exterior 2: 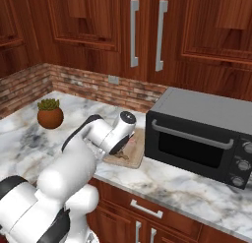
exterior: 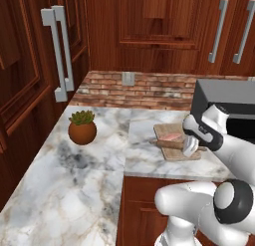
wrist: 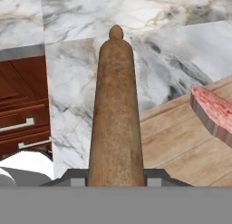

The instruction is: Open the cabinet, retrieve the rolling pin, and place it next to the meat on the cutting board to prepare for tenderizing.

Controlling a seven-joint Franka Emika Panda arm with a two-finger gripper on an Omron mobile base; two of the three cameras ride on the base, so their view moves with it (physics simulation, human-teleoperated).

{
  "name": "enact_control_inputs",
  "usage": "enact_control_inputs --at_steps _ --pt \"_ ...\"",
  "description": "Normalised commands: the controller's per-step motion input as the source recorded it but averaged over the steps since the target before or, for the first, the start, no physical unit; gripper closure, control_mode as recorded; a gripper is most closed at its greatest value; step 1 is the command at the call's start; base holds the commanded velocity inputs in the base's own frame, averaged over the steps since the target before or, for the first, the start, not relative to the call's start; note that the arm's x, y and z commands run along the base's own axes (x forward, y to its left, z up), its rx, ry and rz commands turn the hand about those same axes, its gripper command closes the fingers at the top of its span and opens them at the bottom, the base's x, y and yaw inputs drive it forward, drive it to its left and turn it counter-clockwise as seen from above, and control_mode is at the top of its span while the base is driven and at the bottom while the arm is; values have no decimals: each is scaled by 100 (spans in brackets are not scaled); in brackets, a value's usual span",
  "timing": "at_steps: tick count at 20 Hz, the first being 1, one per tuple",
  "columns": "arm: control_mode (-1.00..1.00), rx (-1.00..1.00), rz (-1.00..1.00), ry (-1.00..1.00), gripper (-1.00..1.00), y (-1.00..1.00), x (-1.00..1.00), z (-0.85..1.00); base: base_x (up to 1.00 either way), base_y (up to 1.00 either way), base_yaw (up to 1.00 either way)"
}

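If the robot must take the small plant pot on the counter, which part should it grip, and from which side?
Grip the round brown pot across its widest middle, probably coming from the side: leaves cover its top, and open marble counter surrounds it.

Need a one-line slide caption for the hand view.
Gripper shut on the rolling pin, held over the cutting board beside the meat.

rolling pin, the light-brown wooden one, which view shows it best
The hand view: the slim light-brown wooden rolling pin runs up the frame, knob visible. The left base view shows it sticking out on both sides of the gripper; the right base view hides it behind the arm.
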Motion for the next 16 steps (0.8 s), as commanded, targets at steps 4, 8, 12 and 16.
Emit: enact_control_inputs --at_steps 4,8,12,16 --pt "-100 -3 4 0 100 -3 21 -27 0 0 0" --pt "-100 -3 4 0 100 0 10 -24 0 0 0" --pt "-100 0 2 0 100 0 1 -12 0 0 0" --pt "-100 0 1 0 100 -4 1 -10 0 0 0"
